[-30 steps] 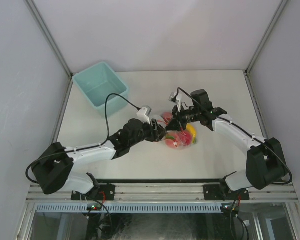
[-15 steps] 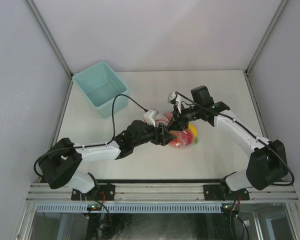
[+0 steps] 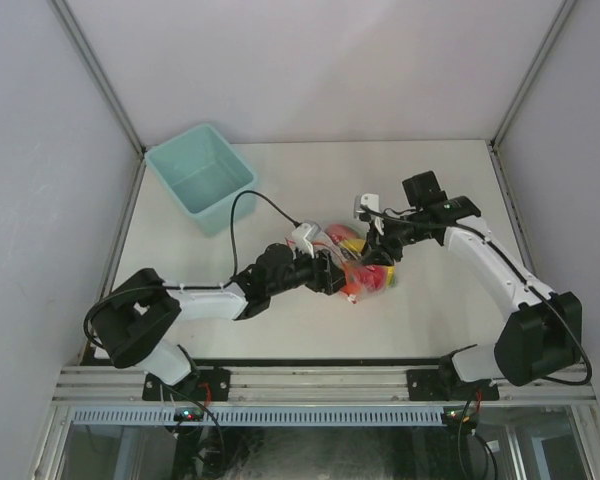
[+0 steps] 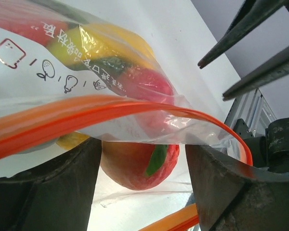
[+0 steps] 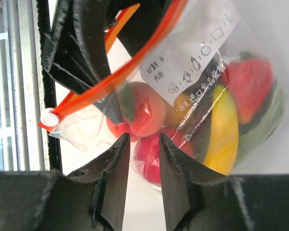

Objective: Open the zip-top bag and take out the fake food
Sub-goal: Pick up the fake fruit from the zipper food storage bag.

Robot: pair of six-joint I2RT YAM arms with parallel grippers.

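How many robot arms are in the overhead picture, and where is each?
2. The left arm reaches from lower left to the bag mid-table; the right arm reaches from lower right to the same bag. None seems hidden.

The left arm, white shells on black joints, stretches low from its base, forearm nearly level. Its left gripper, black and two-fingered, has its broad dark fingers set wide apart. The right arm, built alike, bends at the elbow and angles inward. The right gripper sits near the left one, its fingers parted by a narrow gap.
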